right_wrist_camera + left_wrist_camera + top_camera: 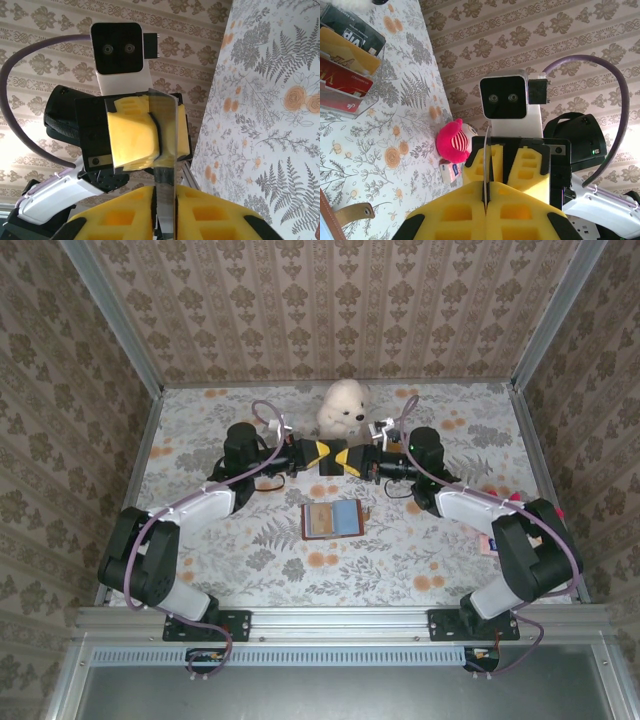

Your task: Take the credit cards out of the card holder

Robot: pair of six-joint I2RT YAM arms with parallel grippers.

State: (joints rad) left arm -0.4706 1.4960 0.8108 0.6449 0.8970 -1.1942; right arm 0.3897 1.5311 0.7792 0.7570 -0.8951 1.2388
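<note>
Above the table's middle my two grippers meet tip to tip with one thin dark credit card (333, 456) between them. My left gripper (486, 200) is shut on the card (486, 160), which I see edge-on as a thin line between its yellow pads. In the right wrist view, my right gripper (165, 200) stands slightly open around the same card (165, 125), with a dark gap beside it. The brown card holder (334, 519) lies open on the table below, blue lining up, apart from both grippers.
A white plush toy (342, 405) sits at the back centre. A clear box (347, 55) holding black, yellow and red cards stands on the table. A pink toy (454, 141) and a small packet lie to the right. Patterned walls enclose the table.
</note>
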